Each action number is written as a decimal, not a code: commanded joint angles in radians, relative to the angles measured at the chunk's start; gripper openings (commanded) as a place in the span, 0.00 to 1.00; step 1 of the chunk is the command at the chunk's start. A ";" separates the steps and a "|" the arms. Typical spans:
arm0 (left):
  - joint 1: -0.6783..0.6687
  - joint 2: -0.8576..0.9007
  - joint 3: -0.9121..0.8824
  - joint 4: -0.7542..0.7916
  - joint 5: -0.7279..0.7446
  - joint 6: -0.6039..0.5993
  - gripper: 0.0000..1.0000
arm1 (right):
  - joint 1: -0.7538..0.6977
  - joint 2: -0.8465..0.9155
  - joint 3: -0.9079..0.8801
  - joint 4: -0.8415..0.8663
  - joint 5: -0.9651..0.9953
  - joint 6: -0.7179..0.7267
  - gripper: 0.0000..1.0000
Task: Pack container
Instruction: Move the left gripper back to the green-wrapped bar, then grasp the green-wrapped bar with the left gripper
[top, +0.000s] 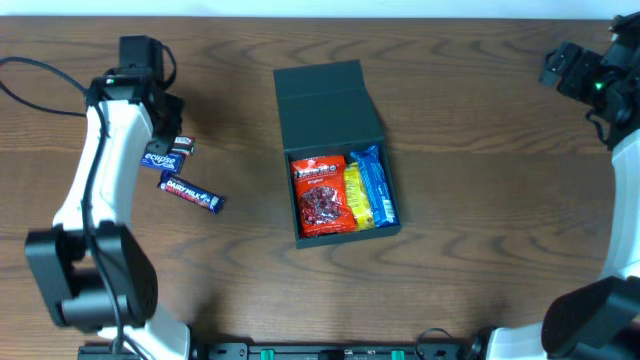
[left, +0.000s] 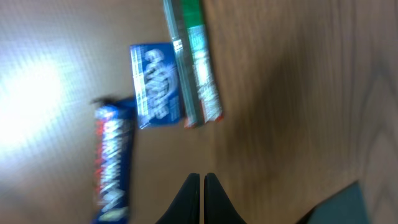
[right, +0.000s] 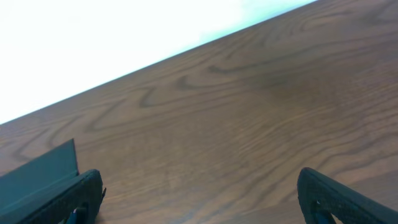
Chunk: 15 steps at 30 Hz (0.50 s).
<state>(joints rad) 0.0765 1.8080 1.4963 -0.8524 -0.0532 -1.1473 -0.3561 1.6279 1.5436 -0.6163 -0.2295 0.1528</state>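
Jaws of the left gripper (left: 202, 179) are pressed together above the loose snacks toward the tabletop's left edge. The right gripper (right: 199, 180) hangs spread wide near the far right corner, holding nothing. Mid-tabletop sits the container (top: 325, 105), its lid thrown back toward the far edge, with a red packet (top: 320, 195), a yellow one (top: 354, 195) and a blue one (top: 375, 185) filling its floor.

Descending closed, the left fingers would likely shove the packets rather than take one. The blue wrapper (left: 155, 84) touches the green-and-red packet (left: 199, 62), with the chocolate bar (left: 112, 162) just beside it, so a careless pinch could catch two. Flat wrappers may also slip. With little bare floor left inside, added snacks could ride high and block the lid.
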 joint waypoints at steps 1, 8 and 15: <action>0.048 0.082 -0.008 0.039 0.108 -0.069 0.06 | -0.005 0.007 0.012 -0.012 -0.028 0.019 0.99; 0.092 0.173 -0.008 0.090 0.046 -0.119 0.06 | -0.005 0.007 0.012 -0.122 -0.101 0.072 0.99; 0.098 0.220 -0.008 0.106 0.026 -0.233 0.13 | -0.005 0.006 0.012 -0.182 -0.105 0.158 0.99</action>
<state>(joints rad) 0.1688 1.9942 1.4952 -0.7509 0.0101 -1.3052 -0.3561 1.6279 1.5436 -0.7887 -0.3191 0.2462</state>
